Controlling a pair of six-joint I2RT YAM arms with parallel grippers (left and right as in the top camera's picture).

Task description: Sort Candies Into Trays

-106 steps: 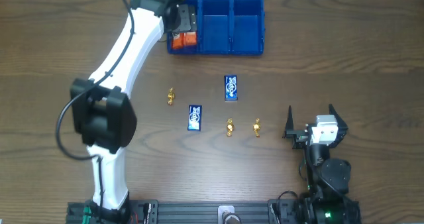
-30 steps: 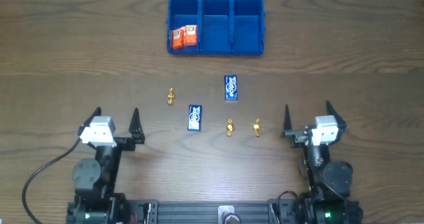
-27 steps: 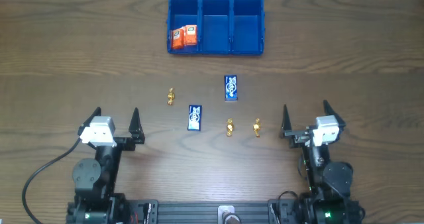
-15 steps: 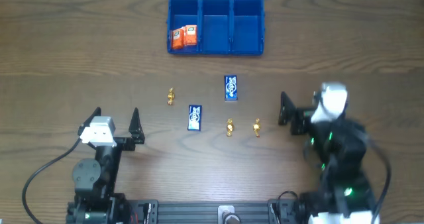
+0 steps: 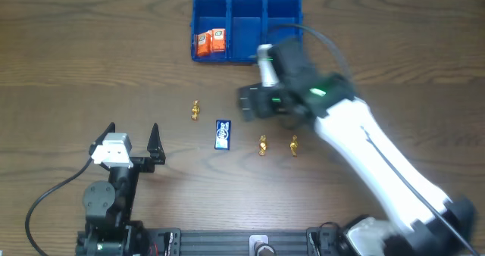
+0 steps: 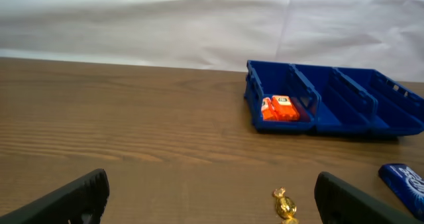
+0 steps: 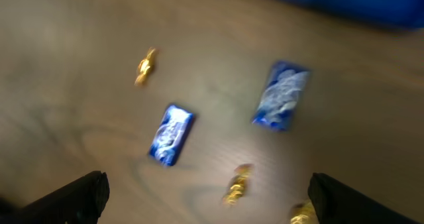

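The right gripper (image 5: 250, 103) is hovering, fingers spread, with one blue candy bar (image 7: 281, 96) lying ahead of it and a second blue bar (image 7: 170, 134) off to one side. Dropping between them, I reckon, it risks nudging both and pinching neither

- Top camera: fixed overhead, looking straight down, takes in the whole wooden table (image 5: 76, 59).
- Left wrist: low, near level, faces the blue tray (image 6: 331, 108) across the table.
- Right wrist: raised, tilted down, close; shares the blue-wrapped bar (image 7: 171, 134) and gold candies (image 7: 146, 66) with the top view.
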